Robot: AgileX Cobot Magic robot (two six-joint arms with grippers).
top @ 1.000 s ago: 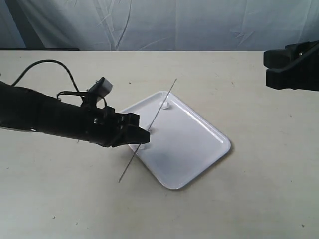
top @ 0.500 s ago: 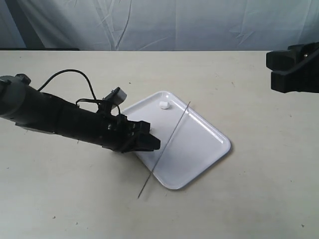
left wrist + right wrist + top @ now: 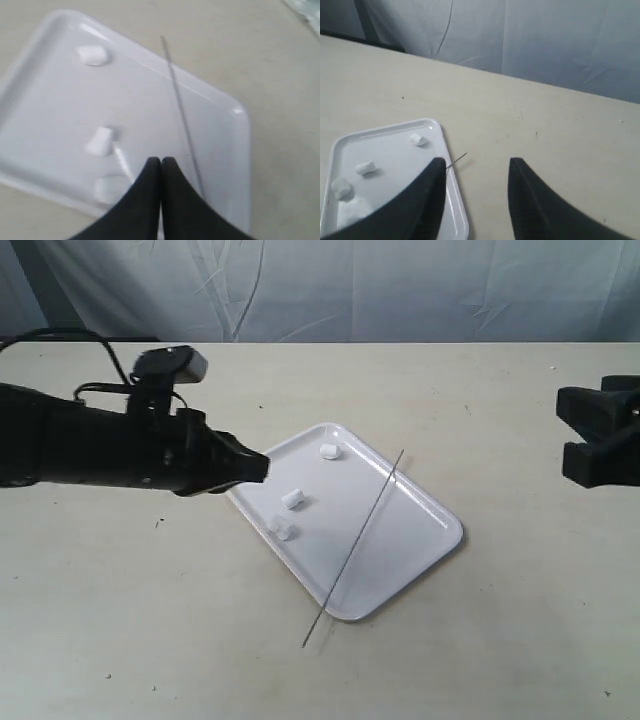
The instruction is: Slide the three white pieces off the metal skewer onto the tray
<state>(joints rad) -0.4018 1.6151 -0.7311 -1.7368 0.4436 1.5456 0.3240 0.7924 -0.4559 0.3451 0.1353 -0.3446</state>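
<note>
The white tray [image 3: 405, 532] lies at the table's middle. The three white pieces rest loose on it: one [image 3: 330, 451] by the far corner, one [image 3: 292, 500] near the middle, one [image 3: 284, 531] by the left rim. The metal skewer [image 3: 356, 542] lies bare across the tray, its near end over the table. My left gripper [image 3: 262, 468] hovers shut and empty at the tray's left edge. In its wrist view the shut tips [image 3: 161, 160] sit above the tray [image 3: 145, 95], beside a piece [image 3: 100, 142] and the skewer [image 3: 180, 112]. My right gripper [image 3: 475, 167] stands open, empty, far right.
The beige table [image 3: 150, 640] spreads on all sides of the tray. A pale cloth backdrop [image 3: 330, 285] hangs behind the far edge. The left arm's black body and cable [image 3: 90, 445] stretch over the table's left side. The right gripper's dark fingers [image 3: 600, 435] show at the right border.
The left gripper let go of the skewer, drew back up and left, and shut. The skewer shifted right across the tray. Two more pieces now show on the tray.
</note>
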